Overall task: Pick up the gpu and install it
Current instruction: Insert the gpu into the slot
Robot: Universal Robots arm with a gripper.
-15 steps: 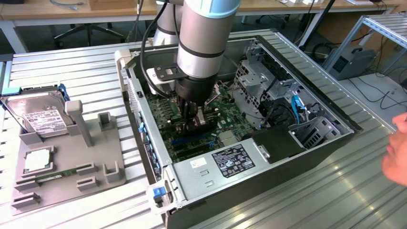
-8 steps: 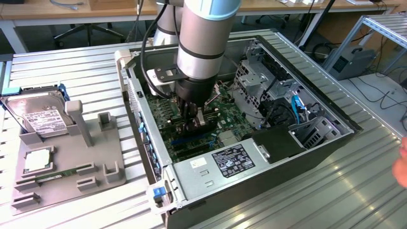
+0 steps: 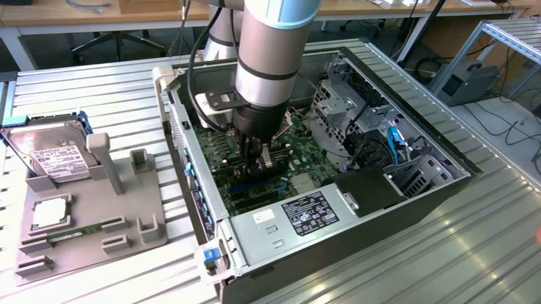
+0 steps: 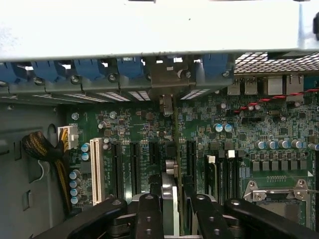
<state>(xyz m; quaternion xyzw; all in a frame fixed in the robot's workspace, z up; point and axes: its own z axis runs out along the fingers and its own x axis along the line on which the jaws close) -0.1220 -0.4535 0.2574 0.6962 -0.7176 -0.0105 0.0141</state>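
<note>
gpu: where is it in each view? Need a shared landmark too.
Exterior view: gpu sits edge-on under the gripper, inside the open case over the motherboard.
Wrist view: gpu stands edge-on between the fingers, above the expansion slots.
Shared landmark: green motherboard.

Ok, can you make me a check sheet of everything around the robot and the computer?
Surface: ribbed metal table, open computer case lying on it.
Job's things: gpu held edge-on over the motherboard slots.
Clutter: hard drive and memory stick on the grey holder.
Fingers: shut on the gpu.
Cables: blue cables, yellow-black bundle inside the case.
Surroundings: desks, chair behind.
</note>
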